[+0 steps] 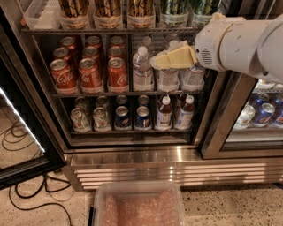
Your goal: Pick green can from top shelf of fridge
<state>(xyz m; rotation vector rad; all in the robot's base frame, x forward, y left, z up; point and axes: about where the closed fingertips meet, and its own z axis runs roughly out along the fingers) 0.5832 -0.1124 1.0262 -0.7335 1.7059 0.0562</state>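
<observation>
Two green cans [173,9] [202,8] stand in clear trays at the right end of the top shelf [110,31] of the fridge [132,156]; only their lower parts show. Gold-and-black cans [108,9] stand to their left. My gripper [164,60], cream-coloured on a white arm [239,42], points left in front of the water bottles [142,70] on the middle rack. It sits just below the top shelf's rail, under the left green can. It holds nothing that I can see.
Red cola cans [88,70] fill the middle rack's left. Short cans [90,118] and bottles [174,112] stand on the lowest rack. The open glass door [22,132] is at the left, cables [26,194] on the floor, a clear bin [137,205] below, a second cooler section [261,112] at the right.
</observation>
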